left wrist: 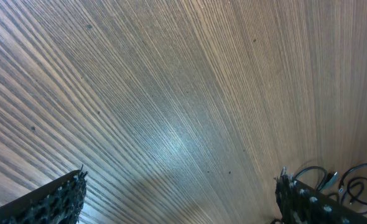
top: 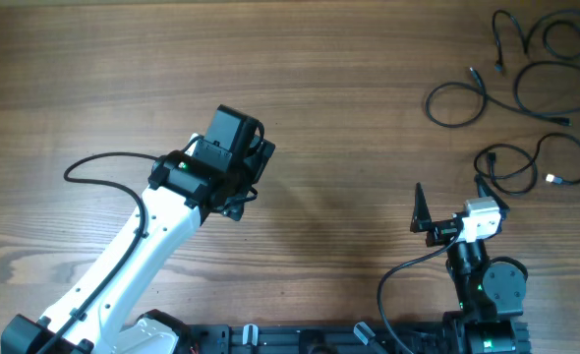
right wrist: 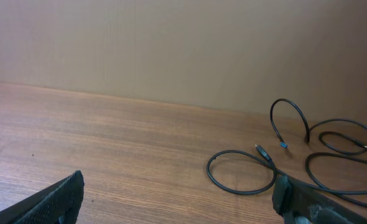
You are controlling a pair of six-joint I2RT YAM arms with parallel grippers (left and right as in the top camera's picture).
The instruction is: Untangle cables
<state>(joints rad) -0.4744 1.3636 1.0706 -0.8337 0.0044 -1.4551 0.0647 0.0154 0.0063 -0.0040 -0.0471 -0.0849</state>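
The right gripper (top: 452,200) hangs closest to the robot's base over the brown wood-grain table (top: 349,69). Its two black fingers are spread wide apart and there is nothing between them. Well to the left of the right gripper and a little farther out, the left gripper (top: 234,136) points straight down at bare wood, its jaws likewise wide apart and holding nothing.

The thin black cables (top: 526,157) all lie beyond the right gripper, untouched. Just past it and slightly to its right is a loose curl ending in a whitish plug tip (top: 551,179). Farther out is a single open loop (top: 455,101), with a long curved cord (top: 538,93) beside it. Farthest from the right gripper, small curls (top: 563,37) lie at the table's far right corner.
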